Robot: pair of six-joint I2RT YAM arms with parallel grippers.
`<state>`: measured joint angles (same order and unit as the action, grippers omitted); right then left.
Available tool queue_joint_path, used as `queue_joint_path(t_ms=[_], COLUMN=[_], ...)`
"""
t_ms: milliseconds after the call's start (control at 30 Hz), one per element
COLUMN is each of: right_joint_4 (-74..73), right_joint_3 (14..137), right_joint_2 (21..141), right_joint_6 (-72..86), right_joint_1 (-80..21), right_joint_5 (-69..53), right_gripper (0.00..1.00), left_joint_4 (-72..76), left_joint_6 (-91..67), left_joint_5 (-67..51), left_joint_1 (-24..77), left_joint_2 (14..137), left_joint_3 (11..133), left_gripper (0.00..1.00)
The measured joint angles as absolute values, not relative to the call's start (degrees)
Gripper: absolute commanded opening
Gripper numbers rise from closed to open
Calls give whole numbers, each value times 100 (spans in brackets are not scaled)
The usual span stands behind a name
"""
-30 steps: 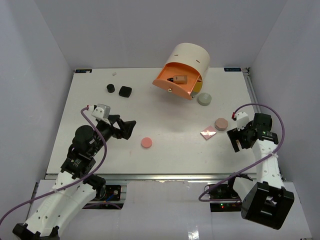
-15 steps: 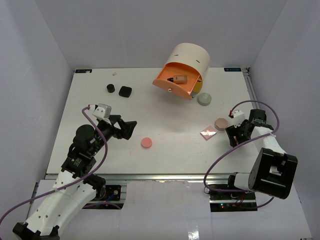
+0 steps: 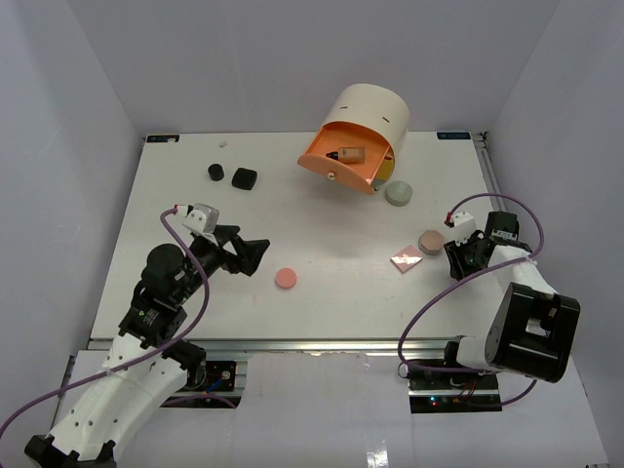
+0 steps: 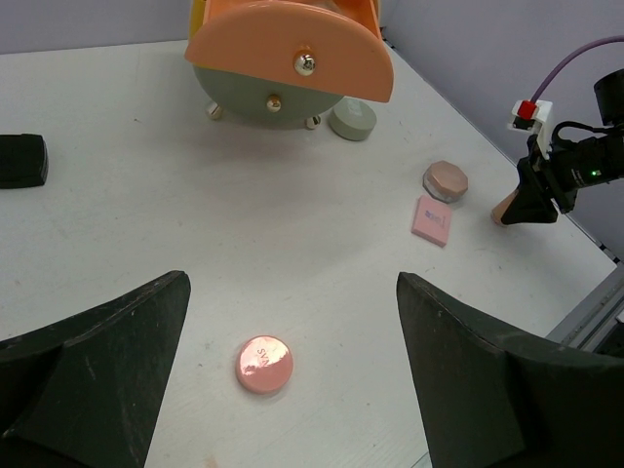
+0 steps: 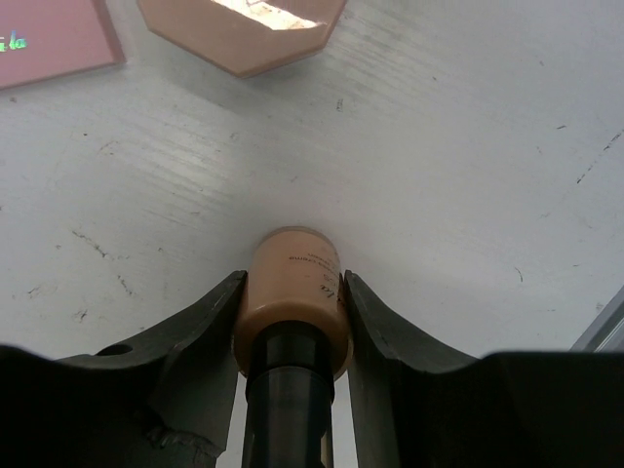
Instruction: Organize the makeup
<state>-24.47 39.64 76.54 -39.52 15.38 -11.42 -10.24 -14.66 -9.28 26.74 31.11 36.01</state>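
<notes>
In the right wrist view, a small brown bottle point(image 5: 292, 255) with a black cap lies on the table, and my right gripper point(image 5: 293, 283) is shut on it, both fingers pressing its sides. The tan compact point(image 3: 431, 240) and the pink square palette point(image 3: 407, 259) lie just left of that gripper point(image 3: 456, 259). My left gripper point(image 4: 291, 292) is open above the table, and the pink round compact point(image 4: 263, 365) sits between its fingers, lower down. The same pink compact point(image 3: 286, 278) is right of the left gripper point(image 3: 255, 253). A grey-green compact point(image 3: 398, 193) lies by the box.
The cream cylindrical box point(image 3: 370, 112) stands at the back with its orange drawer point(image 3: 341, 168) swung open, and a brown bottle point(image 3: 349, 153) lies in it. Two black jars point(image 3: 215, 173) point(image 3: 244, 177) sit at the back left. The table's right edge point(image 3: 492, 195) runs close to my right arm.
My right gripper has dropped to the table beside the tan compact and closed on the brown bottle. My left gripper has drifted slightly and stays open.
</notes>
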Motion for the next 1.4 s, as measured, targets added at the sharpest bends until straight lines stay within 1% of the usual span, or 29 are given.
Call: queue_joint_path(t_ms=[167, 233, 333, 433, 533, 633, 767, 933, 1067, 1167, 1267, 1400], right_joint_4=[-2981, -3440, -4220, -4883, -5493, -5816, -5987, -5948, -5864, -5761, -5589, -5350], right_joint_3=[4025, 4271, 5052, 6031, 6874, 7205, 7253, 7290, 7397, 7417, 7393, 7250], right_joint_2=[7148, 6925, 6783, 6940, 7290, 7689, 8095, 8252, 8250, 8237, 8144, 7907], right_joint_6=[-4167, -4309, -4545, -4773, -4915, -4879, -4416, -3850, -3472, -3190, -2916, -2579], right_joint_1=[1538, 1538, 1536, 1423, 1024, 513, -118, -514, -517, -517, -517, -517], right_joint_5=[-1619, -2062, -3079, -4246, -5317, -6166, -6863, -7408, -7617, -7653, -7664, -7668], right_gripper=[8, 8, 8, 8, 8, 8, 8, 8, 8, 8, 8, 8], left_joint_4=[-990, -937, -812, -619, -375, -125, 174, 415, 809, 1193, 1681, 2464], left_joint_6=[-1467, -1473, -1506, -1557, -1675, -1798, -1831, -1500, -775, -47, 661, 1439], left_joint_5=[-1072, -1196, -1520, -2064, -2613, -2911, -2859, -2049, -850, 137, 1011, 1927], left_joint_1=[2674, 2674, 2674, 2672, 2674, 2707, 3024, 4089, 5458, 6268, 6690, 6985], left_joint_2=[3063, 3067, 3159, 3409, 3793, 4125, 4354, 4848, 5756, 6470, 7051, 7648], left_joint_3=[3601, 3601, 3599, 3591, 3586, 3575, 3566, 3793, 4178, 4265, 4270, 4306], left_gripper=[98, 98, 98, 98, 98, 98, 98, 98, 98, 98, 98, 97])
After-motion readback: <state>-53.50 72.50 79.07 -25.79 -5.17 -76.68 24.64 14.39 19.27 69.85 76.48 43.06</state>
